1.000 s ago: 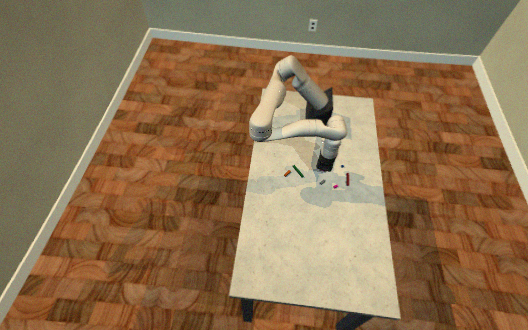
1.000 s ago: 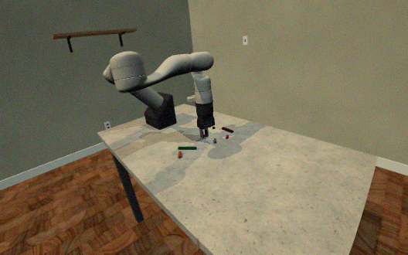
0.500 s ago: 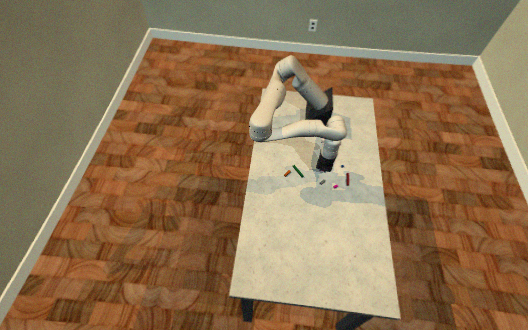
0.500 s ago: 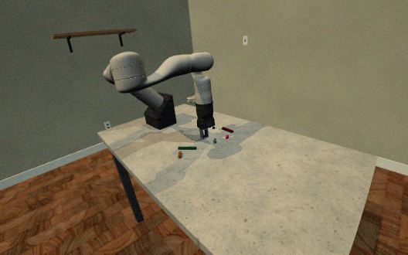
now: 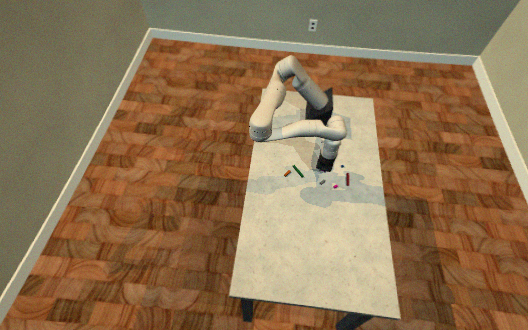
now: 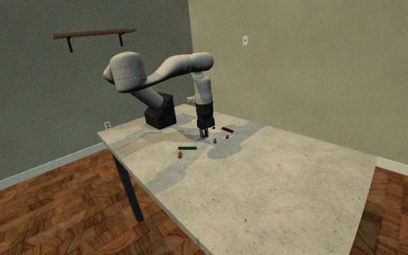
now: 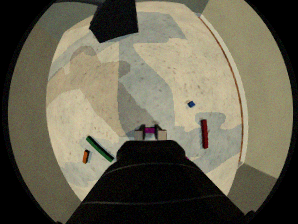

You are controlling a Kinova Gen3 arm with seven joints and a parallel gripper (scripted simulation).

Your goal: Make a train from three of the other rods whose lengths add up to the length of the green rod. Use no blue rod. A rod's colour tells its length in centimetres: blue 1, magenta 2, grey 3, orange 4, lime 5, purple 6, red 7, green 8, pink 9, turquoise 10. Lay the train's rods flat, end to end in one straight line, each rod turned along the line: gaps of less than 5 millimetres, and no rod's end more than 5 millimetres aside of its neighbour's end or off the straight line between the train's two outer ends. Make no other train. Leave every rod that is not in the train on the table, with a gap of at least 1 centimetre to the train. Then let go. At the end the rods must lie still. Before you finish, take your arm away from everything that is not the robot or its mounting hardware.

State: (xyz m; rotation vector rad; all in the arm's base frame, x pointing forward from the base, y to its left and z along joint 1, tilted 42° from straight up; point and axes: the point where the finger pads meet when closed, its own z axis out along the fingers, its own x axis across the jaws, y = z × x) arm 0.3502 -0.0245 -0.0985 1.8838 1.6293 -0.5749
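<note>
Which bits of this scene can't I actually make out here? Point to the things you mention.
- Wrist view: the grey rod (image 5: pixel 322 182) (image 6: pixel 215 141) is hidden behind the dark gripper housing.
- Wrist view: only a middle stretch of the magenta piece (image 7: pixel 150 130) at the pincer (image 5: pixel 324 171) (image 6: pixel 204 136) (image 7: pixel 149 129) shows; the fingers cover its ends.
- Top view: the pincer's fingertips are too small and shadowed to read.
- Exterior view: the table's (image 5: pixel 310 250) (image 6: pixel 290 185) (image 7: pixel 150 65) nearest corner is cut off by the bottom edge.
</note>
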